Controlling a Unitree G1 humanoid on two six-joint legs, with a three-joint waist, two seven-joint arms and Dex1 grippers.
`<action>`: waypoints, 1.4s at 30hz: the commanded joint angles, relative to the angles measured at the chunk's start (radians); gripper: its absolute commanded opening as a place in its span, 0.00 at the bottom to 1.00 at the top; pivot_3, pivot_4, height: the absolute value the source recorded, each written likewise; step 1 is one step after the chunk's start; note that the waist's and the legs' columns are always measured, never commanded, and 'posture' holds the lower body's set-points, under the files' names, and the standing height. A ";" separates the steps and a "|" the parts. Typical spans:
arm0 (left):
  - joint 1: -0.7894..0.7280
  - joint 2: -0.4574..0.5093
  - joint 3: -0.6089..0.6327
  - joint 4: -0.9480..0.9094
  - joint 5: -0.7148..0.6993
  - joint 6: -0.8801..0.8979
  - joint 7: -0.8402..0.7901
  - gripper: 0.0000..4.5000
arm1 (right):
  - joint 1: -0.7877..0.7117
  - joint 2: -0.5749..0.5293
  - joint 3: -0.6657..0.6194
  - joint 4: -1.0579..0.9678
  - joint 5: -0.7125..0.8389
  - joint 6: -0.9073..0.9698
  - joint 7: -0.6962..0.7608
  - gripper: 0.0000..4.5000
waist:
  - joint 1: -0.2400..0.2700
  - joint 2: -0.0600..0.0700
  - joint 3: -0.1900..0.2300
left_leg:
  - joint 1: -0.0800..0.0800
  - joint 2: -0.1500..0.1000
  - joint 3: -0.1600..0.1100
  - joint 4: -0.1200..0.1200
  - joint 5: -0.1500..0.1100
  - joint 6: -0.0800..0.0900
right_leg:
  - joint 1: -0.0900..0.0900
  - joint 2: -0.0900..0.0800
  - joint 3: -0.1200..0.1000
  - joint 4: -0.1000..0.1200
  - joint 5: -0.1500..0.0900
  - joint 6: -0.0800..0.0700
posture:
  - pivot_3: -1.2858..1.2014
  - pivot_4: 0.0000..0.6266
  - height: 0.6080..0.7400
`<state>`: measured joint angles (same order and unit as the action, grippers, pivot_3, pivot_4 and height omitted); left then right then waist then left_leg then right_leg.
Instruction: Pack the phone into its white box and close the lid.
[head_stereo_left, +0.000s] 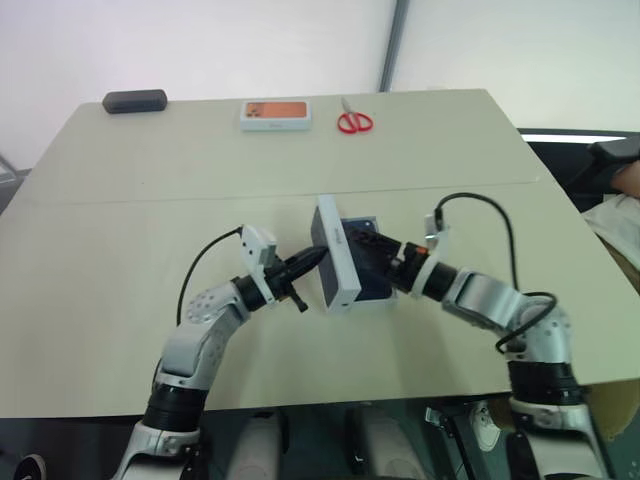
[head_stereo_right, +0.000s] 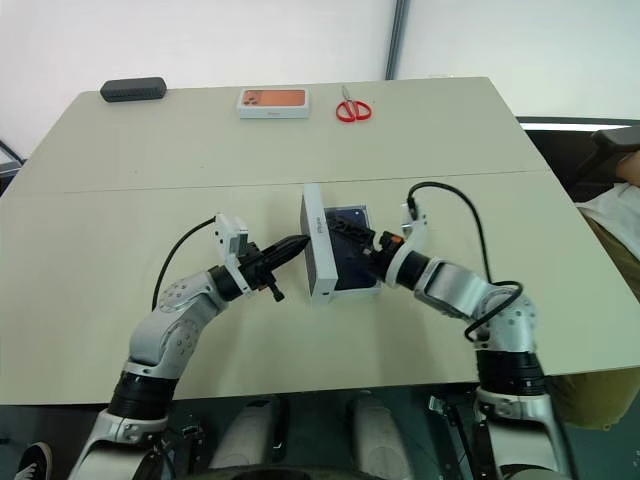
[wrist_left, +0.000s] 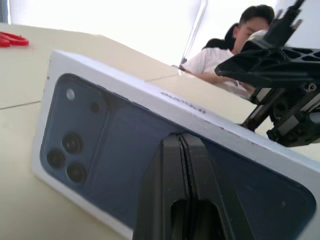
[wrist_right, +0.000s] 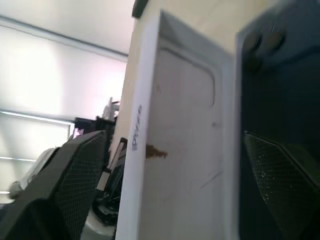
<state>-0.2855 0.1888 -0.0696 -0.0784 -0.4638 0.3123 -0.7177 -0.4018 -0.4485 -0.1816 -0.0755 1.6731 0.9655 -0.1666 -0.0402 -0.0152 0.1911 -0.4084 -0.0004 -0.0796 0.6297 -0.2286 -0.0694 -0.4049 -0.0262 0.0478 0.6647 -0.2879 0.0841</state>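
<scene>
The lid (head_stereo_left: 333, 262) stands on its long edge at the table's middle, tilted, its dark blue phone picture (wrist_left: 100, 130) facing my left arm. Behind it lies the white box (head_stereo_right: 350, 291) with the dark blue phone (head_stereo_right: 352, 255) inside. My left gripper (head_stereo_left: 316, 259) is shut, its tips pressed against the lid's outer face. From the other side my right gripper (head_stereo_left: 362, 240) stands open over the phone. In the right wrist view its fingers (wrist_right: 65, 190) are spread to either side of the lid's white inner face (wrist_right: 185, 150).
Along the table's far edge lie a black oblong case (head_stereo_left: 134, 101), an orange-topped white box (head_stereo_left: 275, 113) and red scissors (head_stereo_left: 353, 122). A person (wrist_left: 225, 57) sits beyond the table's right side.
</scene>
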 joint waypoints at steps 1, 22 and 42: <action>-0.018 -0.030 -0.024 0.003 0.012 -0.024 0.009 0.00 | -0.048 -0.093 -0.018 -0.008 -0.203 -0.058 0.140 0.98 | -0.001 0.000 0.000 | 0.000 0.000 0.000 0.000 0.000 0.000 | 0.000 0.000 0.000 0.000 0.000 0.000 | 0.52 0.24 1.00; 0.098 0.126 0.039 -0.092 0.002 0.043 -0.002 0.00 | -0.007 -0.138 0.281 -0.061 -1.172 -0.478 0.633 0.00 | 0.002 0.000 0.000 | 0.000 0.000 -0.001 0.000 0.000 0.000 | 0.000 0.000 0.000 0.000 0.000 0.000 | 0.52 0.24 1.00; 0.066 0.066 -0.119 0.051 0.154 -0.025 -0.007 0.00 | 0.040 -0.140 0.291 -0.095 -1.345 -0.522 0.819 0.00 | 0.011 0.000 0.000 | 0.001 -0.001 -0.001 0.000 0.000 0.000 | 0.001 -0.001 0.000 0.000 0.000 0.000 | 0.52 0.24 1.00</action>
<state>-0.2086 0.2666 -0.1635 -0.0357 -0.3308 0.3105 -0.7216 -0.3671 -0.5742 0.1141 -0.1193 0.3330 0.4702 0.6233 -0.0289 -0.0153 0.1913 -0.4072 -0.0011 -0.0805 0.6302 -0.2287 -0.0693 -0.4037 -0.0270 0.0473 0.6650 -0.2878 0.0840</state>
